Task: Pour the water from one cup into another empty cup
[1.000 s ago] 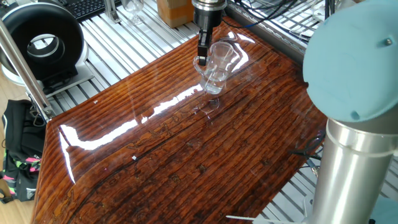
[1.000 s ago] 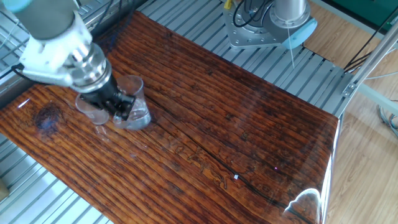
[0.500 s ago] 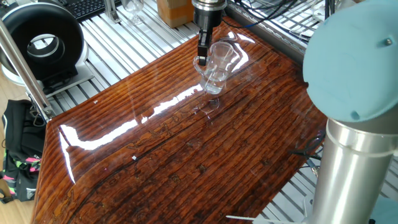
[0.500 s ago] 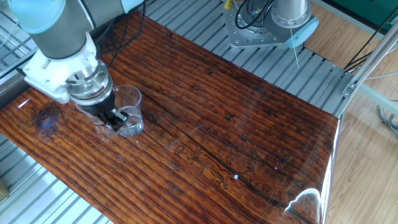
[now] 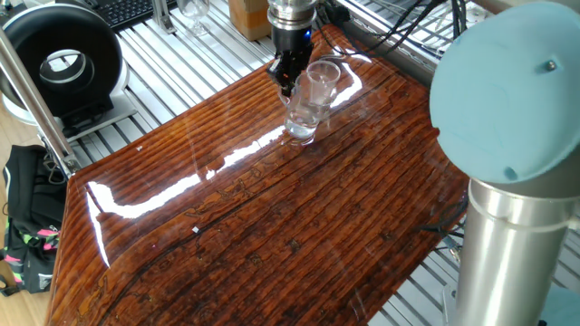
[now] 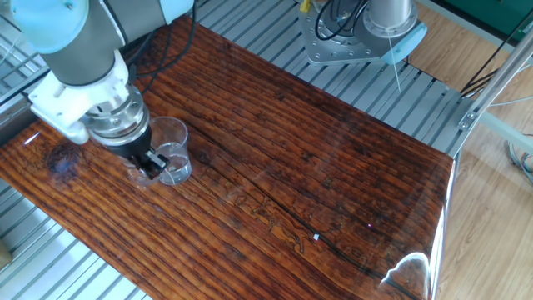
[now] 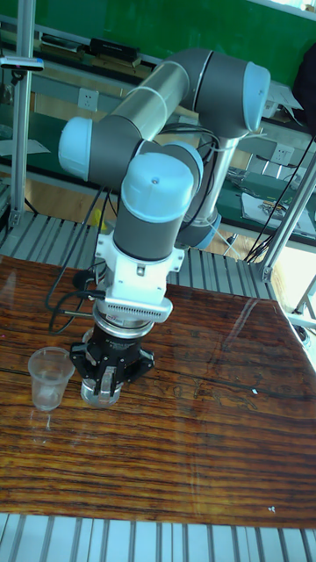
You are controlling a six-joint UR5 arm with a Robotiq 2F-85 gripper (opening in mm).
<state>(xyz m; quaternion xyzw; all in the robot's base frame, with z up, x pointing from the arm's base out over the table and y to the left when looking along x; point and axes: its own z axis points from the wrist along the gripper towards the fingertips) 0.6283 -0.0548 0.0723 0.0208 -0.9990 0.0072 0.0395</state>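
The gripper hangs straight down over the wooden table, with its fingers down at the mug. From the tall fixed view the fingers look close together around the mug's near side, most likely at the handle, though I cannot tell for sure that they have hold of it; the glass hides the contact. The mug stands upright on its thick base, directly under and just beyond the fingertips, with what looks like a little water low inside it.

The small cup stands upright too, off to one side of the fingers and clear of them, near but not touching the mug in the tall view. In the one fixed view the two glasses overlap, so their gap is hard to read there.

That sideways offset is what the pour depends on, I judge: the mug would have to be lifted, carried across toward the small cup and tipped with its rim over that narrower mouth. Nothing has been poured yet, as far as I can see.
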